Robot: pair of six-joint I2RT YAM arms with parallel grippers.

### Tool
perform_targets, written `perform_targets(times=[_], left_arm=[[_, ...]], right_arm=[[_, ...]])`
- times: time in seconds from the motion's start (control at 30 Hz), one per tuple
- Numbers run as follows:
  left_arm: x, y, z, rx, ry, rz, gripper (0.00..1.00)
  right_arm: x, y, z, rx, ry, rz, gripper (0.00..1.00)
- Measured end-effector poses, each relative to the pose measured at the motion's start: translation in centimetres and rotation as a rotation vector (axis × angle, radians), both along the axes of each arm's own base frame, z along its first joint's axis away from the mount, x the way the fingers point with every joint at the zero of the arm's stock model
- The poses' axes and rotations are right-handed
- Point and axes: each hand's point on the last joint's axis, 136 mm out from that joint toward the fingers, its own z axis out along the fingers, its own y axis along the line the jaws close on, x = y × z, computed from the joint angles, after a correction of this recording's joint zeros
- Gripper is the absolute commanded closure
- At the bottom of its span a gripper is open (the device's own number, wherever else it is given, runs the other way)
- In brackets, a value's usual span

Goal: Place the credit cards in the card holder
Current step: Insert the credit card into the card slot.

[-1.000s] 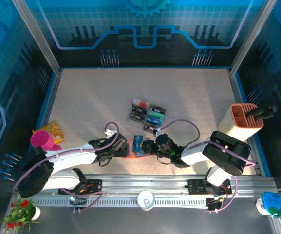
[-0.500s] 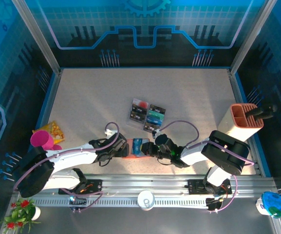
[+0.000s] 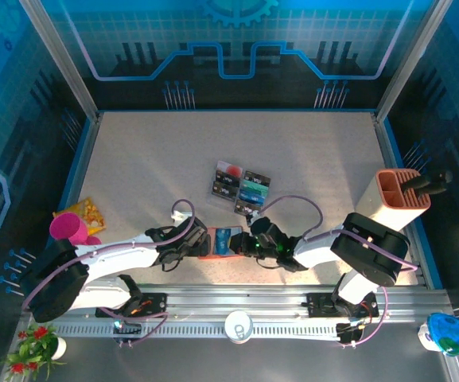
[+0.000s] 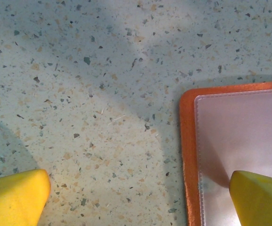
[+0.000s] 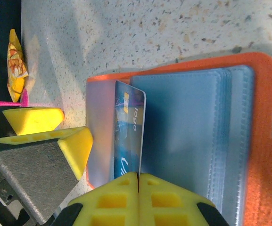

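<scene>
Right now you are, by the look of it, partway through the first card and nothing is finished yet. Nearest the arm bases, the card holder point(image 3: 210, 245) lies open and flat on the table point(image 3: 149, 159), orange cover down and grey-blue pockets point(image 5: 187, 132) facing up.

Your right gripper point(image 5: 138, 181), on the right of the holder, has its jaws closed tight on the long edge of a blue card point(image 5: 128, 136). The card lies tilted along the line where the holder's clear window flap meets the stack of pockets. You cannot tell from these views whether its leading edge has entered a pocket, and most of its length is plainly in the open.

Your left gripper point(image 4: 138, 197), on the left of the holder, is spread as wide as it goes and grips nothing. One yellow fingertip point(image 4: 258, 197) sits over the clear window flap, apparently steadying it. The other hangs over bare table just beside the holder's orange edge.

Beyond the holder, well apart from it, the other cards point(image 3: 241, 189) lie in a tight group: black ones, a teal one and a red-and-white one. None of them has been brought over.

So the blue card has to be seated fully and let go. After that, each card in that far group has to be fetched and slotted in turn, which is most of the job.
</scene>
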Motion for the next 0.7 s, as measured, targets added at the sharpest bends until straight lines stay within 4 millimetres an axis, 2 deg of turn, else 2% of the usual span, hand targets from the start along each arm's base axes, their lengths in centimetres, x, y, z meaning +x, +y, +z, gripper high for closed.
perform_targets(times=[0.3, 0.7], left_arm=[[0.01, 0.03, -0.05, 0.003, 0.001, 0.001, 0.01], [0.02, 0.06, -0.10, 0.005, 0.001, 0.001, 0.01]], right_arm=[[-0.20, 0.75, -0.10, -0.008, 0.031, 0.029, 1.00], [-0.55, 0.11, -0.09, -0.034, 0.049, 0.026, 1.00]])
